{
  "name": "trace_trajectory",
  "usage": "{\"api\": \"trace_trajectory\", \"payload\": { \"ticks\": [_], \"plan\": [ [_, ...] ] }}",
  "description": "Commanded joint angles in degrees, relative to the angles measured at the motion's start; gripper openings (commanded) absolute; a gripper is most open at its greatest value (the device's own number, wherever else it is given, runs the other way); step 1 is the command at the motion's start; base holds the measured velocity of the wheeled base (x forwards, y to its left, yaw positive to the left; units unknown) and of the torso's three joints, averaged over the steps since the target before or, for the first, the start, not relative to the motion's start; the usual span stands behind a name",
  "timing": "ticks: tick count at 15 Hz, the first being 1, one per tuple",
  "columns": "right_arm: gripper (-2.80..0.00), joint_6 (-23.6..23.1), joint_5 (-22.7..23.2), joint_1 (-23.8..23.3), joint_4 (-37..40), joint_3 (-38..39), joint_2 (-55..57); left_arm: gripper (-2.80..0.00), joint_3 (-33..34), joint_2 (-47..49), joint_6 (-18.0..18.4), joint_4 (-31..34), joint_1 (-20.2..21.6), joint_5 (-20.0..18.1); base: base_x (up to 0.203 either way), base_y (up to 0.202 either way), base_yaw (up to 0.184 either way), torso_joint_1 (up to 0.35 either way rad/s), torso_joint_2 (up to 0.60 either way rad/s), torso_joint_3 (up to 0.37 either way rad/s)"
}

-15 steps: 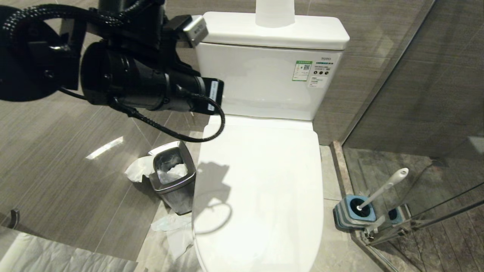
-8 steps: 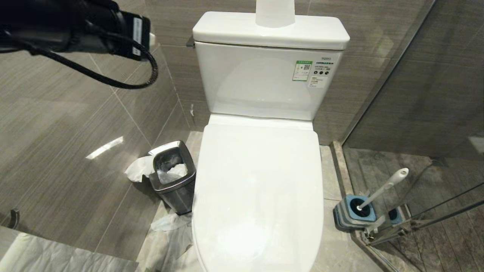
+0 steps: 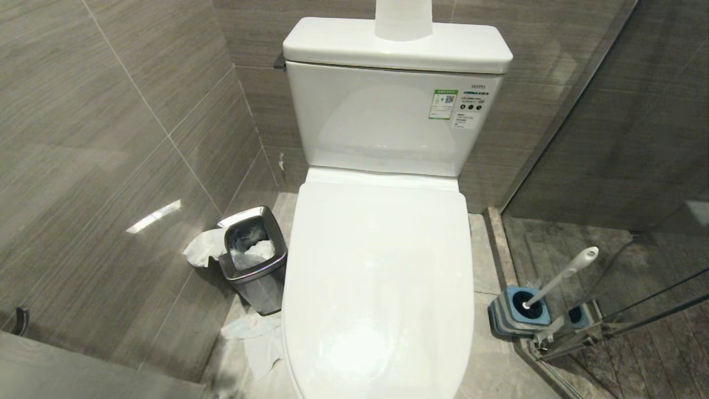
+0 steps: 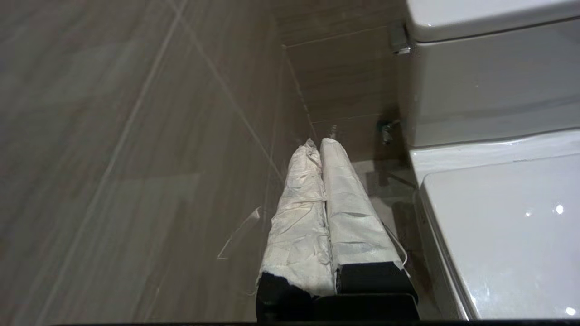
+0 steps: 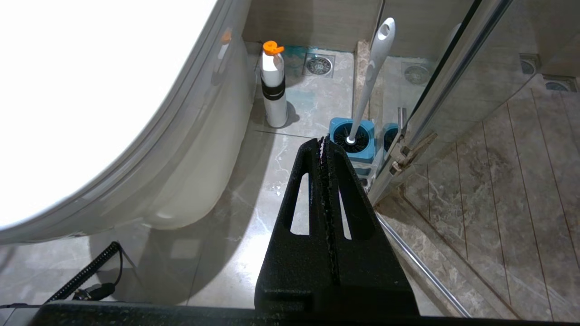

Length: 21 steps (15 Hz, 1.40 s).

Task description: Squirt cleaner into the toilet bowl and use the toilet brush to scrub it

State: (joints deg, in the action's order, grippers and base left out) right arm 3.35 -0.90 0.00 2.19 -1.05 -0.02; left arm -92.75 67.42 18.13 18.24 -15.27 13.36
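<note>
The toilet's white lid (image 3: 382, 277) lies shut, so the inside of the toilet bowl is hidden; only the bowl's outer ceramic side (image 5: 190, 158) shows. The toilet brush (image 3: 559, 275) leans in its blue-topped holder (image 3: 518, 313) on the floor at the toilet's right. A white bottle with an orange cap (image 5: 274, 86) stands by the bowl's base, with a pale teal smear (image 5: 294, 50) on the tiles behind it. My right gripper (image 5: 322, 139) hangs shut and empty, short of the brush (image 5: 371, 77). My left gripper (image 4: 317, 142), wrapped in white, is shut and empty beside the lid (image 4: 498, 235).
A square steel waste bin (image 3: 253, 257) full of paper stands left of the toilet, with tissues (image 3: 255, 332) on the floor. The cistern (image 3: 388, 111) rises behind. A glass shower door (image 3: 609, 166) with a metal frame closes off the right. A floor drain (image 5: 319, 64) lies beyond the bottle.
My left arm, which crossed in front of the cistern a second ago, has swung up and leftward out of the head view. The toilet, bin and brush have not moved.
</note>
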Motion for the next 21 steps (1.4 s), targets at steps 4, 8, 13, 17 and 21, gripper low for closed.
{"api": "trace_trajectory", "payload": {
  "ticks": [4,8,13,17,21],
  "plan": [
    [-2.8,0.0,0.0,0.0,0.0,0.0,0.0,-2.8,12.9,-20.1,-3.1,-0.1,10.7,-4.3,0.0,0.0,0.0,0.0,0.0,0.0],
    [-2.8,0.0,0.0,0.0,0.0,0.0,0.0,-2.8,24.1,-32.6,-4.0,0.4,13.5,-5.1,0.0,0.0,0.0,0.0,0.0,0.0],
    [-2.8,0.0,0.0,0.0,0.0,0.0,0.0,-2.8,35.7,-46.5,-3.9,-0.3,15.2,-5.2,0.0,0.0,0.0,0.0,0.0,0.0],
    [-2.8,0.1,0.0,0.0,0.0,0.0,0.0,-2.8,46.5,-57.8,-3.3,-1.7,15.8,-5.1,0.0,0.0,0.0,0.0,0.0,0.0],
    [-2.8,0.1,0.0,0.0,0.0,0.0,0.0,-2.8,57.0,-67.2,-1.3,-2.8,15.4,-5.1,0.0,0.0,0.0,0.0,0.0,0.0]
  ]
}}
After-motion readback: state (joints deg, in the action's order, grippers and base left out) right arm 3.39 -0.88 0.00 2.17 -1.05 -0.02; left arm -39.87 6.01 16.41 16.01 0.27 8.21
